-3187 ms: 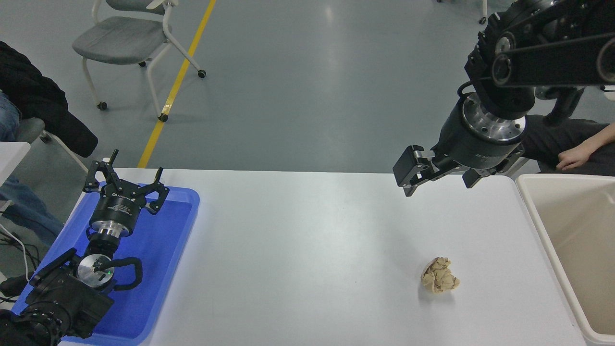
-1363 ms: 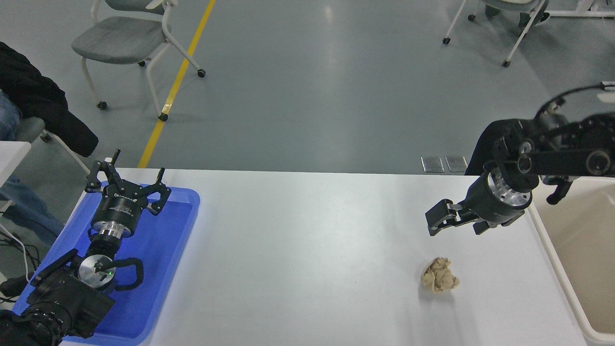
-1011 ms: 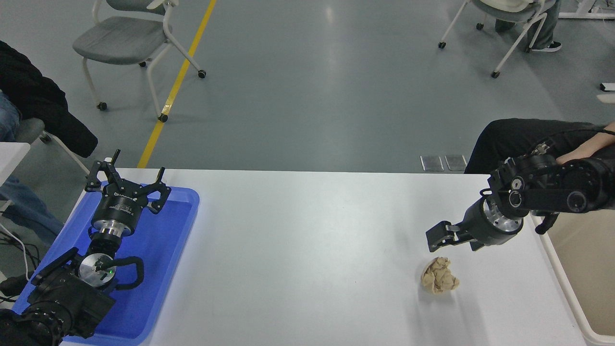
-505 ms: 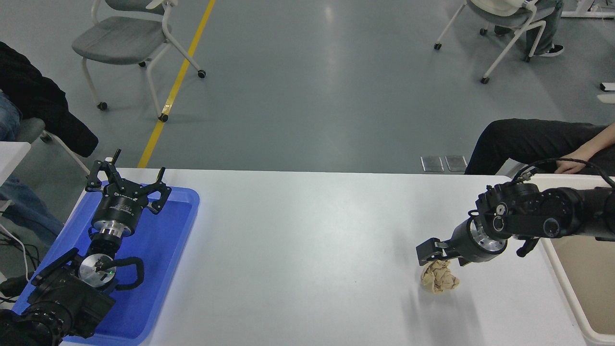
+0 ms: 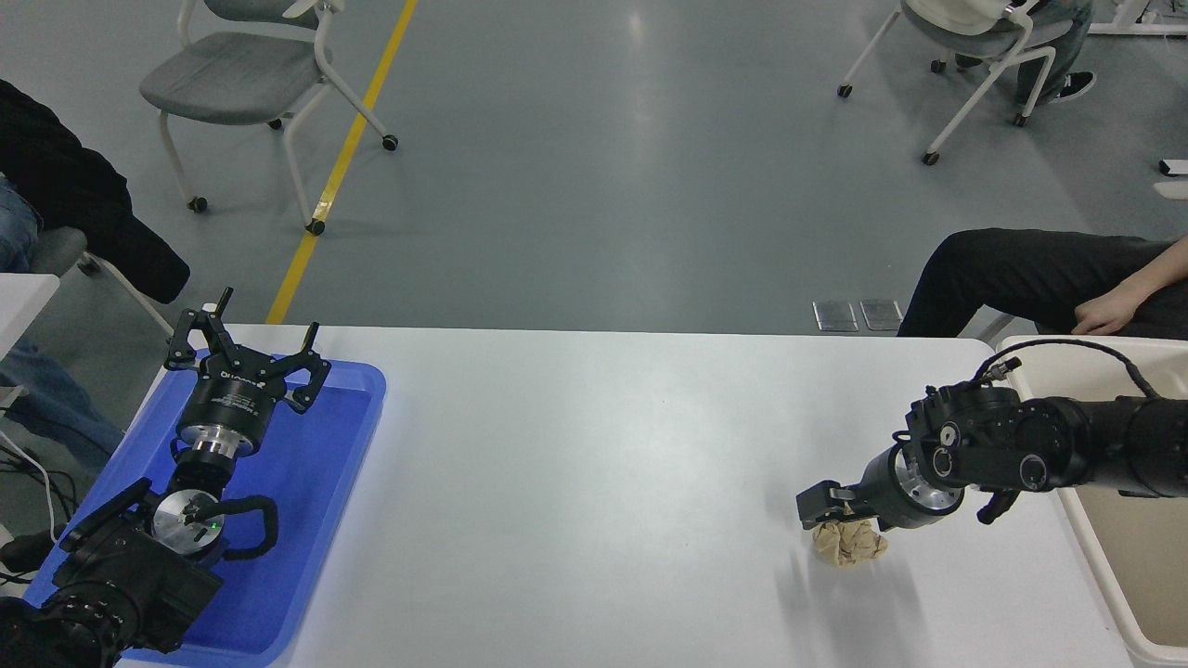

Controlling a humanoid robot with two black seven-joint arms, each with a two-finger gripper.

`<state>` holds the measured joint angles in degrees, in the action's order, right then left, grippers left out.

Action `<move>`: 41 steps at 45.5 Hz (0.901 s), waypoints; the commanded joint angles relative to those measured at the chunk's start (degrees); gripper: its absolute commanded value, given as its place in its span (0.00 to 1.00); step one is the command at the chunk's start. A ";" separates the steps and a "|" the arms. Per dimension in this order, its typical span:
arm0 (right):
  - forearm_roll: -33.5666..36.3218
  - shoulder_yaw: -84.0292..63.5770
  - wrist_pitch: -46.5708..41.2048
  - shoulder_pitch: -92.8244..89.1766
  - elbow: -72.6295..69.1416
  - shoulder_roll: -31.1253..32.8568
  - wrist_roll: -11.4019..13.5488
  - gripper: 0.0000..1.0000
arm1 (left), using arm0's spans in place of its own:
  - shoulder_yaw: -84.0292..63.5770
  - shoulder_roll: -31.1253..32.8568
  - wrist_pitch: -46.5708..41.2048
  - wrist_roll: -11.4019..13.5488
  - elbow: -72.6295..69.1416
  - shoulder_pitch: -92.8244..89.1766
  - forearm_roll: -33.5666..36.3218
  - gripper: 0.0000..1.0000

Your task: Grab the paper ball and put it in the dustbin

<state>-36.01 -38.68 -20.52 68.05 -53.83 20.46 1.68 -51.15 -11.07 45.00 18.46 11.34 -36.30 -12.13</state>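
- a white table [image 5: 594,482] fills the lower half of the head view, seen from above and behind the robot.
- the paper ball [image 5: 849,544], a wrinkled tan-brown wad, lies on the table's right part, toward the near edge, well apart from the blue tray and near the dustbin.
- the right gripper [image 5: 829,512] reaches in from the right edge on a black arm held low over the table and pointing left; it sits right on top of the paper ball, hiding the ball's upper edge.
- the right gripper's fingers are apart, not closed on the ball.
- the dustbin [image 5: 1095,566], a cream-beige tub with a thick rounded rim, stands at the table's right end; only its left wall and part of its inside show, and the right arm crosses over its far corner.
- the left gripper [image 5: 246,357] is parked at the lower left over a shallow blue tray [image 5: 316,501], pointing away from the camera, with its fingers spread apart and holding nothing.
- beyond the table's far right corner a person sits, showing dark trousers and a hand [image 5: 1104,314] resting on the leg.
- on the grey floor behind stand a grey chair [image 5: 251,79] at upper left and a yellow line [image 5: 343,158] running diagonally.
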 commanded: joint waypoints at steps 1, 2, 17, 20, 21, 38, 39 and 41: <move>-0.12 0.09 2.24 -1.69 0.49 -0.16 -0.27 0.86 | 0.00 0.00 0.00 0.00 0.00 0.00 0.00 1.00; -0.12 0.09 2.24 -1.78 0.49 -0.16 -0.27 0.84 | 0.00 0.00 0.00 0.00 0.00 0.00 0.00 1.00; -0.21 -0.35 2.24 -1.87 1.80 -0.25 -0.27 0.00 | 0.00 0.00 0.00 0.00 -0.01 0.00 0.08 1.00; -0.03 -0.35 2.24 -1.78 1.63 -0.16 -0.18 0.00 | 0.00 0.00 0.00 0.00 0.00 0.00 0.09 1.00; -0.12 -0.35 2.24 -1.61 1.63 -0.07 -0.18 0.00 | 0.00 0.00 0.00 0.00 0.00 0.00 0.09 1.00; 0.85 -6.84 -2.59 14.02 -6.62 7.22 -0.01 0.00 | 0.00 0.00 0.00 0.00 0.00 0.00 0.00 1.00; 0.85 -7.90 -2.77 15.78 -7.50 7.57 -0.01 0.00 | 0.00 0.00 0.00 0.00 0.00 0.00 0.00 1.00; 0.94 -10.36 -3.56 19.91 -9.79 8.10 -0.01 0.00 | -0.08 0.00 0.00 0.00 0.00 0.00 0.00 1.00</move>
<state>-35.71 -42.03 -21.11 74.93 -56.55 24.78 1.62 -51.15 -11.08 45.00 18.46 11.35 -36.30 -12.08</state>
